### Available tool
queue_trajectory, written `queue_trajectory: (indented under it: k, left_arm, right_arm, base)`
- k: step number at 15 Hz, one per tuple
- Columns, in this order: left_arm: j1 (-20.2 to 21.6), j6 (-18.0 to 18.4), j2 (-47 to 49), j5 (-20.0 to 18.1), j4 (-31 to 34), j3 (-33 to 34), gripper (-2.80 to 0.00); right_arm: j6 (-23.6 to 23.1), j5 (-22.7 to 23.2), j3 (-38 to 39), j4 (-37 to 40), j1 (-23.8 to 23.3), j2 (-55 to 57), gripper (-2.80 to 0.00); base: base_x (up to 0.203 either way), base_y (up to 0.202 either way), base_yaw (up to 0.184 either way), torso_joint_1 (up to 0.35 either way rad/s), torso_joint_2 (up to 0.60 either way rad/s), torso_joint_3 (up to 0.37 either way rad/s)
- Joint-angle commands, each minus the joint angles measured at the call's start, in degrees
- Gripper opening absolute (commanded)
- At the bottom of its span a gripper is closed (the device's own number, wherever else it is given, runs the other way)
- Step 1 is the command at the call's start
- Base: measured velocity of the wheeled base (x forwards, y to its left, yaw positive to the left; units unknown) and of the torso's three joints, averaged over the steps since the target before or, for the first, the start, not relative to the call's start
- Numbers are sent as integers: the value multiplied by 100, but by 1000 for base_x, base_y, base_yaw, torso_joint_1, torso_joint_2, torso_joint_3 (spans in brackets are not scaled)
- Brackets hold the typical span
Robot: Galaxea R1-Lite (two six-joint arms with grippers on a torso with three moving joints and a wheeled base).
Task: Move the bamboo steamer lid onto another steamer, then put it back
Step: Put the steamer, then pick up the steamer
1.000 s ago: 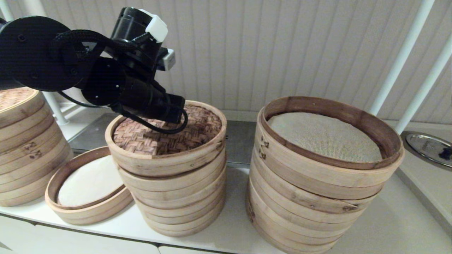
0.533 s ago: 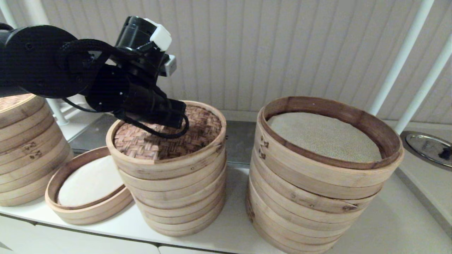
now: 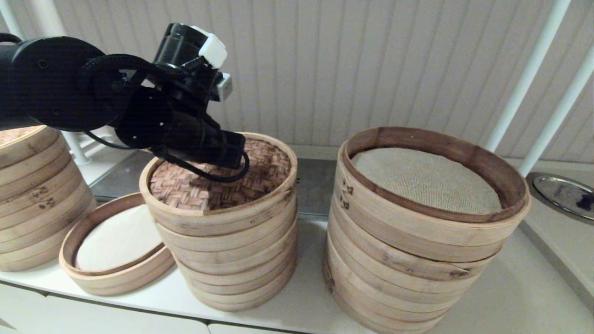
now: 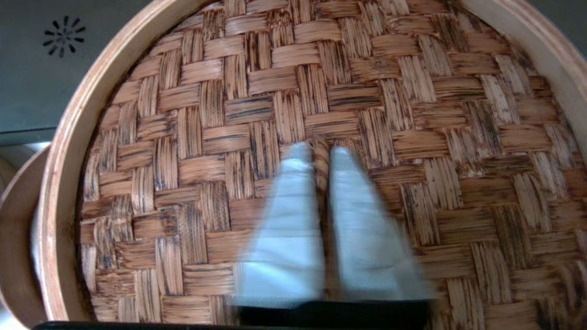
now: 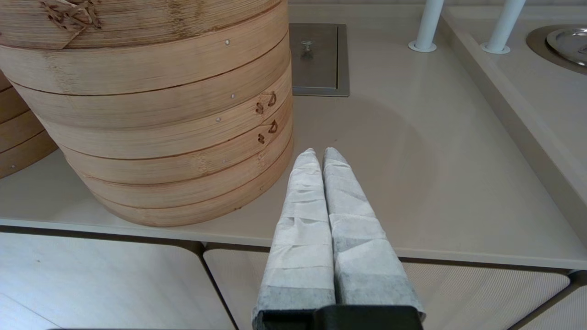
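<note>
Left claw: since my two white-wrapped fingers are pinched narrow on the small centre loop of the bamboo steamer lid (image 4: 321,151), my left claw (image 4: 319,149) holds the lid by that handle alone, and I judge the grip thin, so any lift should go straight up and slow.
Lid: the bamboo steamer lid (image 3: 218,178) sits on top of the middle stack (image 3: 232,250), woven face up, its pale rim seeming level all round.
Step in hand: I judge it to be either seating the lid here or lifting it for the way back; I cannot tell which.
How to do it well: keep my wrist plumb over the loop so the lid hangs flat, clear the rim before moving sideways, and lower until the band rests evenly.
Low steamer: the single low steamer (image 3: 113,246) with its white liner lies just beside the stack at about eight o'clock in the head view, uncovered.
Wide stack: the wide stack (image 3: 417,241) with the beige mesh liner stands at three o'clock, apart from my stack.
Bench: the bench (image 5: 412,160) carries all of them.
Right claw: my right claw (image 5: 316,151) is pressed together, empty, parked low at the bench's front edge beside the wide stack.
</note>
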Motion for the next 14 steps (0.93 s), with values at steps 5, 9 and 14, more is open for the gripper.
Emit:
queue_trajectory:
  k: [5,9,14]
  left_arm:
    - [10,-73,-210,63,-96,-37,0]
    - [58,-34,-730,61,-207,23,0]
    - [842,59,-1960,-161,-494,1071,-280]
  right_arm:
    - [1,1,9,0,4,6,-280]
    - [1,1,17,-4,7,-2,-280]
    - [1,1,9,-2,7,-1,-280]
  base:
    - [0,0,0,0,0,0]
    - [0,0,0,0,0,0]
    - [0,0,0,0,0,0]
